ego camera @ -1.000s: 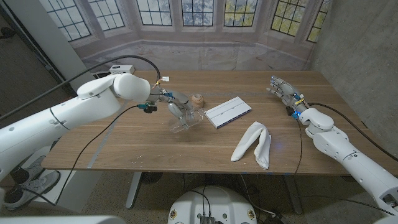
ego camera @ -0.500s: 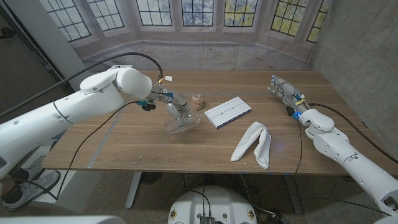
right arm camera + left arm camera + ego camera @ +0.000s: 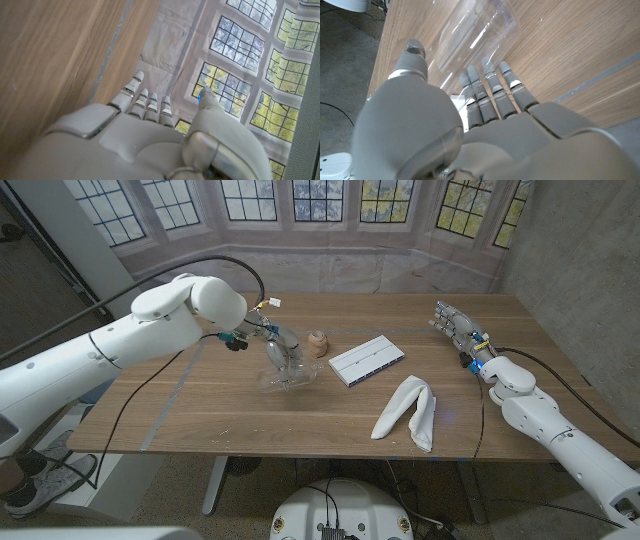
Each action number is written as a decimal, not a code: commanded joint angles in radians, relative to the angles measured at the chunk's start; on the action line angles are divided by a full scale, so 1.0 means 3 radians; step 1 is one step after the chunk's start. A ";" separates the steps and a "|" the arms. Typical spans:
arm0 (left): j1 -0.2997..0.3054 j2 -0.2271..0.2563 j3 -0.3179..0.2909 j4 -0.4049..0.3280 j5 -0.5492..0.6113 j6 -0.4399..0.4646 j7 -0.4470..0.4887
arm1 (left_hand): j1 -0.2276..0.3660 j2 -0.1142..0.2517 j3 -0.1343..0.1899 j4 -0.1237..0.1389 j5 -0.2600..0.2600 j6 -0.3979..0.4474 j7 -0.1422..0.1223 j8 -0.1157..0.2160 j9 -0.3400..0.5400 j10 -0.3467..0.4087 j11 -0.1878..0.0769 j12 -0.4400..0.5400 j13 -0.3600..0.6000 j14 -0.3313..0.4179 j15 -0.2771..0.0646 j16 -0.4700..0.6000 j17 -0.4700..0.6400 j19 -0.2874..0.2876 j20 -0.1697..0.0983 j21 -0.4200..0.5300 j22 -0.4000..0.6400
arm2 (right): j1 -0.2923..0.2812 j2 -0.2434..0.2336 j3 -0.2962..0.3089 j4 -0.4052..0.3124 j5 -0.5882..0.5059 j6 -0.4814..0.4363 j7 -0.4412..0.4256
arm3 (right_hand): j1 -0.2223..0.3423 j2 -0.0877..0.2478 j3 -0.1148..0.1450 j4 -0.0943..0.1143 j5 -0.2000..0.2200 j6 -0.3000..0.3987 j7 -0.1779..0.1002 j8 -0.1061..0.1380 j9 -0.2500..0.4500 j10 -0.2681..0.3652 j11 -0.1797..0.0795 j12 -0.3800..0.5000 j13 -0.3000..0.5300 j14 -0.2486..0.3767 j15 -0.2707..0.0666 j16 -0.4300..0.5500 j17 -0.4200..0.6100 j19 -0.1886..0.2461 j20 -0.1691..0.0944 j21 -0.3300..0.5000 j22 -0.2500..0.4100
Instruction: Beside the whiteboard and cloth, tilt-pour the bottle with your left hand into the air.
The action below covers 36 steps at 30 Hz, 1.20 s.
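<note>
Gripping the clear plastic bottle [image 3: 286, 366], the left robot hand [image 3: 272, 342] tilts it above the tabletop [image 3: 200, 395]; the right robot hand [image 3: 455, 327] holds nothing, fingers extended.

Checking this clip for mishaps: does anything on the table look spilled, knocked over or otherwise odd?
Nothing looks spilled or damaged. The clear bottle lies tilted in the left hand, as the pour calls for, and no liquid shows on the wood. The whiteboard sits flat, the cloth lies crumpled beside it, and the right hand holds nothing.
</note>
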 commanded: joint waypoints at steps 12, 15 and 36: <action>0.0019 -0.0225 0.0170 -0.0051 0.1076 -0.0152 -0.0049 | 0.0379 0.0527 0.0029 0.0010 0.0018 0.0467 0.0150 0.0068 0.0011 0.0114 -0.0059 0.0041 0.0058 0.0205 -0.0155 0.0049 0.0047 0.0028 -0.0004 0.0001 0.0008 | 0.0015 0.0057 0.0028 0.0173 0.0058 0.0118 0.0084 | 0.0042 -0.0008 0.0012 -0.0001 0.0013 0.0021 0.0002 0.0017 0.0006 0.0023 0.0011 0.0010 0.0016 0.0018 0.0003 0.0024 0.0003 0.0033 0.0002 -0.0008 0.0006; 0.0075 -0.0280 0.0159 -0.0043 0.1186 -0.0163 -0.0007 | 0.0364 0.0513 0.0018 0.0014 0.0014 0.0474 0.0148 0.0075 0.0010 0.0100 -0.0065 0.0035 0.0066 0.0201 -0.0159 0.0047 0.0052 0.0029 -0.0008 0.0001 0.0008 | 0.0009 0.0056 0.0039 0.0190 0.0065 0.0132 0.0088 | 0.0043 -0.0009 0.0012 -0.0001 0.0013 0.0022 0.0002 0.0017 0.0006 0.0027 0.0019 0.0012 0.0016 0.0019 0.0008 0.0025 0.0003 0.0036 0.0008 -0.0007 0.0006; 0.0302 -0.0472 0.0094 -0.0046 0.1757 -0.0437 0.0066 | 0.0364 0.0515 0.0022 0.0006 0.0014 0.0526 0.0122 0.0122 -0.0001 0.0143 -0.0090 0.0045 0.0122 0.0236 -0.0176 0.0064 0.0099 0.0021 -0.0012 -0.0009 0.0007 | -0.0079 0.0099 0.0090 0.0228 0.0121 0.0226 0.0070 | 0.0046 -0.0009 0.0011 0.0001 0.0013 0.0028 0.0005 0.0018 0.0006 0.0028 0.0006 0.0010 0.0015 0.0021 0.0006 0.0024 0.0003 0.0044 0.0014 -0.0006 0.0006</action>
